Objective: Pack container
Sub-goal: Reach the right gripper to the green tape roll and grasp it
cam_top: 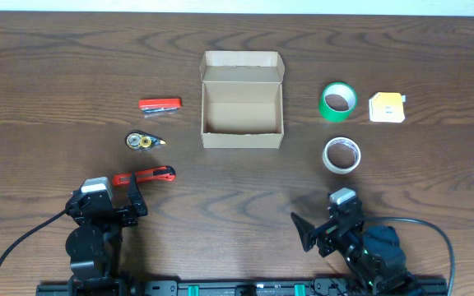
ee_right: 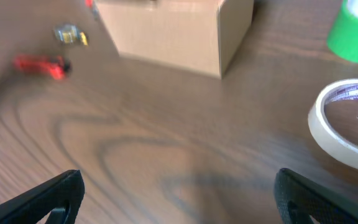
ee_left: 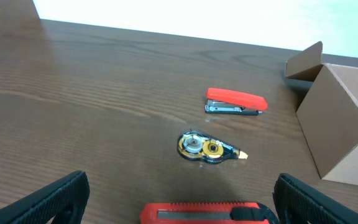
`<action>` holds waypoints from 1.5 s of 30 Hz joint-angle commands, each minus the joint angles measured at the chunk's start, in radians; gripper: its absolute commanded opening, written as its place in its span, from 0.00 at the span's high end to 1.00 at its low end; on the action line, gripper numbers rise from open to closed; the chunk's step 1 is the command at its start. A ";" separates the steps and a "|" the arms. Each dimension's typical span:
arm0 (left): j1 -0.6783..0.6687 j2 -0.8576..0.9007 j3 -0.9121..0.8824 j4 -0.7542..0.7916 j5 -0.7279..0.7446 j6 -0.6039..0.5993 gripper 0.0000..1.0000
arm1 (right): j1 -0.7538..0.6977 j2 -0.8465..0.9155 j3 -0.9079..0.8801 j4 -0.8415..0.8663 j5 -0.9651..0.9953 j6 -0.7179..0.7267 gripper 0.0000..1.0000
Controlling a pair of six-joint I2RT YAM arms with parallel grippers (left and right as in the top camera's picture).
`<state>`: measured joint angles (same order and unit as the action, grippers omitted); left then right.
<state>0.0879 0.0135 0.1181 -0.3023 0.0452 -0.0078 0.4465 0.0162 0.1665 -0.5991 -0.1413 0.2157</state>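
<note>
Container (cam_top: 242,139), plain tan cardboard; white tape roll (ee_right: 321,127), core print illegible.

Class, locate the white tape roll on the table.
Overhead view: the white tape roll lies right of the box, on the robot's side of the green tape roll.

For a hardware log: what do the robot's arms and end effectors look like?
The left arm and right arm are black, with a pale grey block at each wrist and a black cable looping from each base. End effector fingers are black and wedge-shaped.
</note>
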 commanded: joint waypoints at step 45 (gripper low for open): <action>-0.010 -0.008 -0.026 -0.003 -0.004 -0.015 0.05 | -0.364 1.157 0.665 0.215 0.093 -0.018 0.04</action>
<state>0.0822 0.0128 0.1181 -0.3023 0.0448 -0.0078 0.1219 1.0595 0.7513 -0.3824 -0.0826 0.2821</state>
